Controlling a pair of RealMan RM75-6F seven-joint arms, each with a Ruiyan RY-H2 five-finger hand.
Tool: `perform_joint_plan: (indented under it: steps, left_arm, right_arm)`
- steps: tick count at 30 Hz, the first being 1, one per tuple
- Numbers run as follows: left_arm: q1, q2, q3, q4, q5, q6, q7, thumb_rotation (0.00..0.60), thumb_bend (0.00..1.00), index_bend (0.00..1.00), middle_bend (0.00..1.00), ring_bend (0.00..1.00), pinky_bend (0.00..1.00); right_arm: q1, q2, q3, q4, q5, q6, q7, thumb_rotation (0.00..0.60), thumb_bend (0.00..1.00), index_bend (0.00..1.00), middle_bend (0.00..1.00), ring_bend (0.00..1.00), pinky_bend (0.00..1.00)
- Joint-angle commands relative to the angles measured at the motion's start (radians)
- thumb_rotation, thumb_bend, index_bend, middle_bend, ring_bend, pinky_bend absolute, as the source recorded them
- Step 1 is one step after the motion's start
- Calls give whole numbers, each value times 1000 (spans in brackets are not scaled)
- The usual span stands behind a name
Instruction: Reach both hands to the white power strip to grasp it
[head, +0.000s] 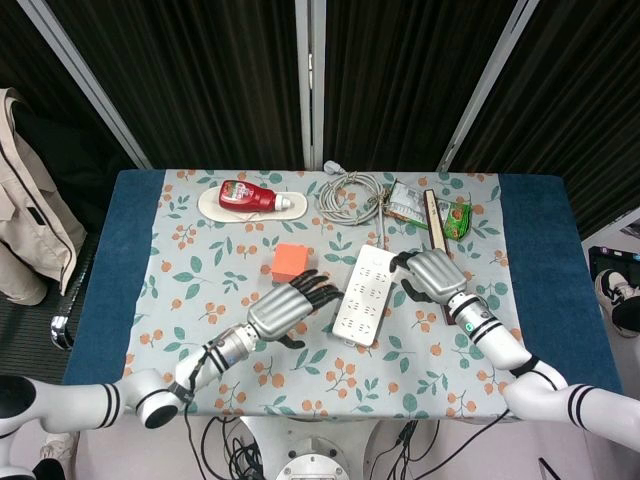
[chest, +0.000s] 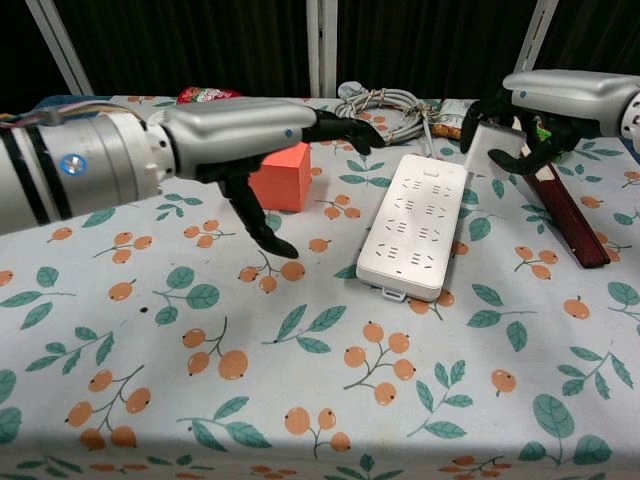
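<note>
The power strip (head: 365, 294) is white, with small dark socket slots in rows. The left hand (head: 287, 306) has a silver back and black fingers (head: 322, 293); the right hand (head: 433, 273) is silver with black fingers too. The tablecloth (head: 200, 260) is pale with a pattern of green leaves and orange berries, and its two end bands are dark blue. The cube (head: 290, 262) is orange-red. The ketchup bottle (head: 250, 195) is red with a white cap and lies on a cream cloth (head: 215, 207). The coiled cable (head: 346, 193) is light grey. The flat stick (head: 436, 233) looks dark brown, perhaps with a red edge. The packet (head: 456, 218) is green. The curtain (head: 220, 70) is black.
</note>
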Motion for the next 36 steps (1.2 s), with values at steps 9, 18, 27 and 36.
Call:
perform_joint_plan:
  steps: [9,18,27,36]
  left_arm:
    - [137,132,14,-83,-63,144,40,600,97,83,96,28,52]
    - [337,329,61,-102,-100,338,0,600,96,82,97,28,52]
    - [563,471,116,-99,-106,550,-60,600,97,83,97,28,49]
    - [735,483,163,-133,-70,695,-55,600,96,83,97,28,47]
  right_arm:
    - [-59,61,-17,-84,61,3,-16,600,164,0,95,37,178]
    - [-205,206,-22,-164,-41,271,16,600,189,0,127,21,160]
    - [-440,322,-87,-212,-145,593,72,600,231,0,125,22,161]
    - [-609,295,-144,-161,-218,770,160,600,235,0,125,22,161]
